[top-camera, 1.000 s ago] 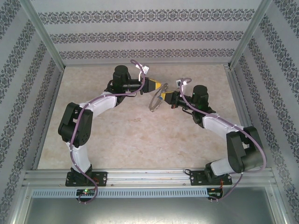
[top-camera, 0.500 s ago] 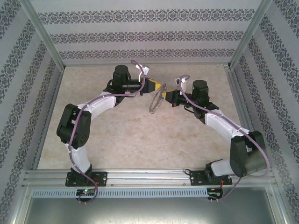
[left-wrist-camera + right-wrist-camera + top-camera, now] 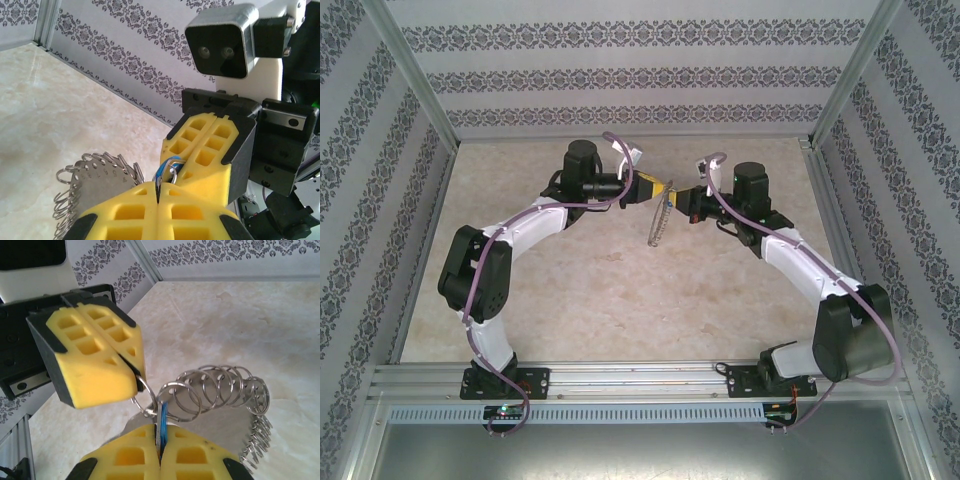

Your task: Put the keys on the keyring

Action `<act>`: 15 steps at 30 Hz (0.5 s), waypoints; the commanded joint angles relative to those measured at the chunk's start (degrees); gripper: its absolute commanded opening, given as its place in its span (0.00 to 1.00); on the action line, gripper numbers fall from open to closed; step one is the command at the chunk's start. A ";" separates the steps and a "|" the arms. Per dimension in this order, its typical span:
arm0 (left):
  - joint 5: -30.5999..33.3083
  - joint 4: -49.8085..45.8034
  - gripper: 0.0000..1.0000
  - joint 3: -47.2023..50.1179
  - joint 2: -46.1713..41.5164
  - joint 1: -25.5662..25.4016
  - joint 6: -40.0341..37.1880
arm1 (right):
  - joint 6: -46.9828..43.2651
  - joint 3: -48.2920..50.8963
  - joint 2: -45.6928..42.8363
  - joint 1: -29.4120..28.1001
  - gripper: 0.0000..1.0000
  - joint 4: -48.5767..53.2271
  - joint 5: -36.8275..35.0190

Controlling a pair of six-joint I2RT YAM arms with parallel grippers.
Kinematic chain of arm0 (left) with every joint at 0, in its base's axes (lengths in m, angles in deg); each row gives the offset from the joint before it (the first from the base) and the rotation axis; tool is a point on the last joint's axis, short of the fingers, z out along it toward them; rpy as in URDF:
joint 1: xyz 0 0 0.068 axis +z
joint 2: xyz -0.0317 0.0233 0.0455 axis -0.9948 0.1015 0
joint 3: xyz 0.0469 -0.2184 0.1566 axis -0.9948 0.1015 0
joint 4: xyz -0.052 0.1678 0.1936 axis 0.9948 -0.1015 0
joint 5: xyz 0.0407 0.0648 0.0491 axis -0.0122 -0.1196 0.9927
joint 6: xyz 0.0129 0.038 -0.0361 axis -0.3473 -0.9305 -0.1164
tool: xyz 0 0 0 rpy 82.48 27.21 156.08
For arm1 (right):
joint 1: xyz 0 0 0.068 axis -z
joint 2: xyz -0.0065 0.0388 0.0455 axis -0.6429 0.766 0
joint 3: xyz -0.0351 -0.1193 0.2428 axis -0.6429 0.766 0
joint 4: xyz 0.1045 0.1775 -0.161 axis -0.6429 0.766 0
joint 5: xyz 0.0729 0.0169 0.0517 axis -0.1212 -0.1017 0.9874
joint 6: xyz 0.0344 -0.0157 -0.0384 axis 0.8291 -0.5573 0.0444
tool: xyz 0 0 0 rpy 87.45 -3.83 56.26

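Keys [image 3: 163,420] between right tool [image 3: 160,436] fingertips

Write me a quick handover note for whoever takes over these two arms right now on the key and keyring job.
Left gripper: shut on the keyring, pinching one loop at its top.
Right gripper: shut on the blue head of the key, tip to tip with the left gripper.
The rest of the keyring hangs limp below the two grippers, over the middle of the table.
Done: key and keyring are both in hand and held together.
Left: thread the key onto a loop. I cannot tell whether it has caught one yet, so check before releasing either gripper.
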 commanded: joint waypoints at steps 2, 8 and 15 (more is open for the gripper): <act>-0.43 -0.89 0.00 -0.26 -2.36 -0.67 -2.01 | -2.11 -3.18 1.47 -0.22 0.00 2.43 -1.09; -0.69 -0.95 0.00 -0.08 -2.45 -0.70 -2.28 | -2.64 -5.31 2.82 -0.28 0.00 3.64 -1.40; -0.59 -1.16 0.00 0.18 -2.36 -0.66 -2.53 | -3.13 -7.60 3.07 -0.29 0.00 5.06 -0.98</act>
